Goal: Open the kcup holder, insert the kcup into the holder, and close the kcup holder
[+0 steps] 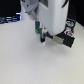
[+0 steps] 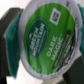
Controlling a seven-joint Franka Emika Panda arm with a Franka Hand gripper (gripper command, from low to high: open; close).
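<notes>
The kcup (image 2: 45, 37) fills the wrist view, its green patterned lid facing the camera. Teal finger pads (image 2: 11, 32) press on it from both sides. My gripper (image 1: 43, 38) is shut on the kcup (image 1: 44, 36) and holds it just above the white table. The kcup holder (image 1: 65, 40), a black boxy block, stands on the table close to the gripper, toward the exterior view's right. I cannot tell from this view whether its front is open or closed. The holder does not show clearly in the wrist view.
The white table (image 1: 25, 62) spreads out toward the front. Dark clutter with a blue glow (image 1: 9, 20) lies along the back at the exterior view's left. A black and white object (image 1: 70, 24) stands behind the holder.
</notes>
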